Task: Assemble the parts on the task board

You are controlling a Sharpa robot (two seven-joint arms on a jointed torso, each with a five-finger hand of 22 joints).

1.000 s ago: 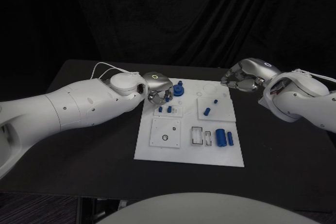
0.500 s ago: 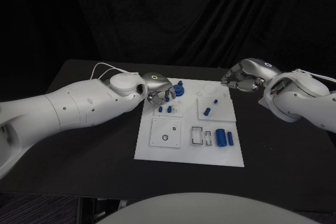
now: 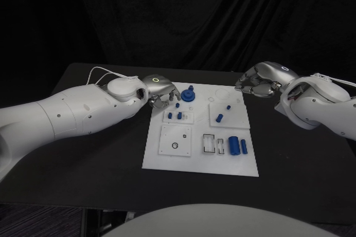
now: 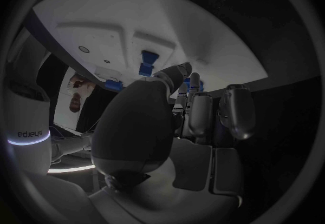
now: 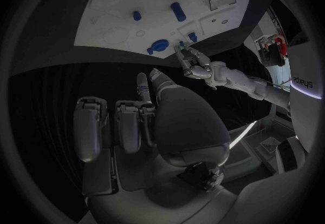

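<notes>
left hand [image 3: 159,91] sits empty, fingers loosely spread, beside the blue gear part [image 3: 188,96] lying at the task board [image 3: 200,160] far edge. right hand [image 3: 257,84] curled, idle. i'd pinch straight down, slowly.

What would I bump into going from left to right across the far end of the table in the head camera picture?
Left hand → low round blue part lying on the task board → round white recess in the board → right hand.
</notes>
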